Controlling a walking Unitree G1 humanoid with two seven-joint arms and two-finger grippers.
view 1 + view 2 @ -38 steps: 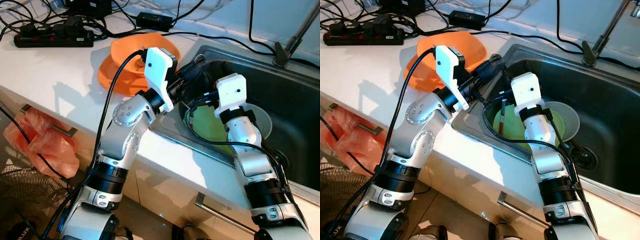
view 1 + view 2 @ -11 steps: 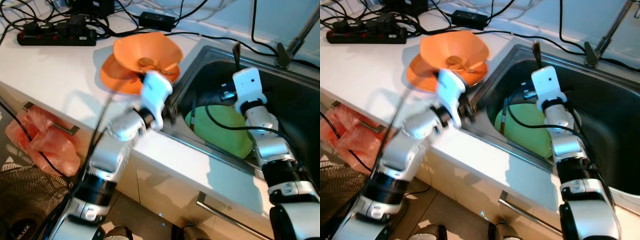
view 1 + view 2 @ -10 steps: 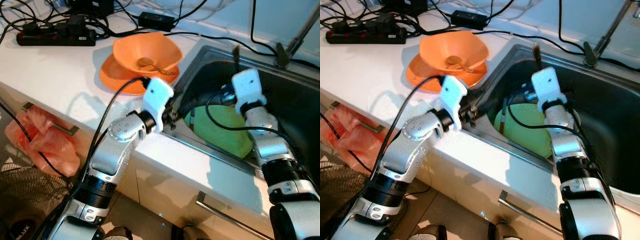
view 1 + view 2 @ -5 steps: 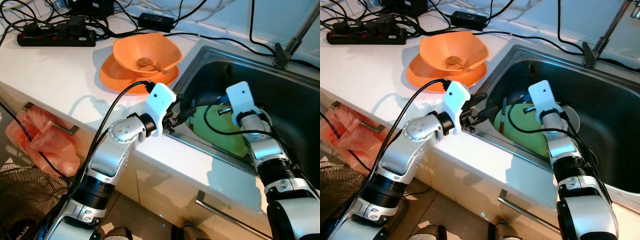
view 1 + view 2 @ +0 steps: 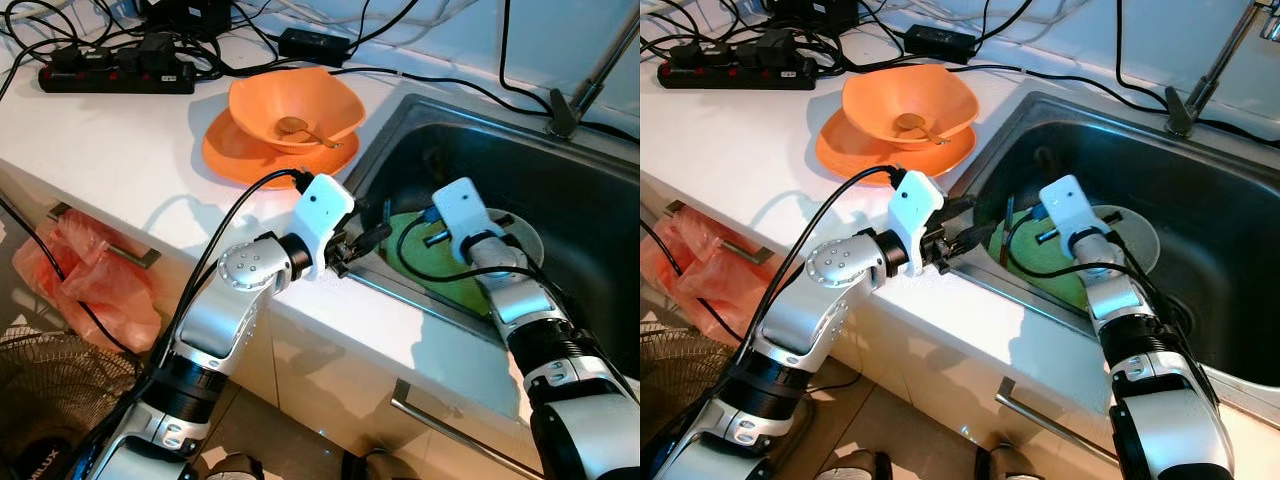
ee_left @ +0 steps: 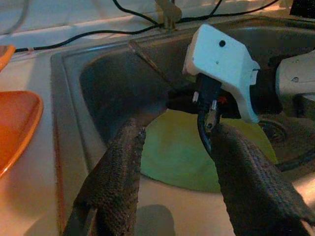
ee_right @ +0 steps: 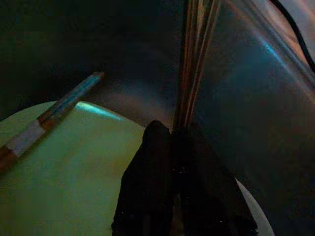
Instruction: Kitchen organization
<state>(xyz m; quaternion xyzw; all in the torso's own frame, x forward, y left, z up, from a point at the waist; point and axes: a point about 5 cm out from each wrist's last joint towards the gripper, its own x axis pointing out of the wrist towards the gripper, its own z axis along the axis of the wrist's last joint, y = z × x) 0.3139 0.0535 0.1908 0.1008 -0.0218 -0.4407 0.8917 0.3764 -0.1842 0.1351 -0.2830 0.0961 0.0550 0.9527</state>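
Note:
A green plate (image 5: 445, 275) lies in the steel sink (image 5: 600, 230) on top of a pale plate (image 5: 1142, 232). My right gripper (image 7: 174, 135) hovers low over the green plate, shut on a pair of thin brown chopsticks (image 7: 197, 59) that stick up towards the sink's far wall. Another stick with a striped handle (image 7: 51, 125) rests on the plate's left edge. At the sink's near-left rim my left gripper (image 6: 174, 147) is open, holding nothing. An orange bowl (image 5: 295, 100) with a spoon (image 5: 300, 128) in it sits on an orange plate (image 5: 235, 155) on the counter.
A power strip (image 5: 115, 75) and several black cables lie at the back of the white counter. The tap (image 5: 590, 70) stands behind the sink. A red plastic bag (image 5: 80, 290) hangs from a drawer handle below, and a fan guard (image 5: 50, 400) stands at floor level.
My right gripper has dropped and pulled nearer over the green plate, still holding the chopsticks. The left gripper stays at the sink rim, having come down from higher up.

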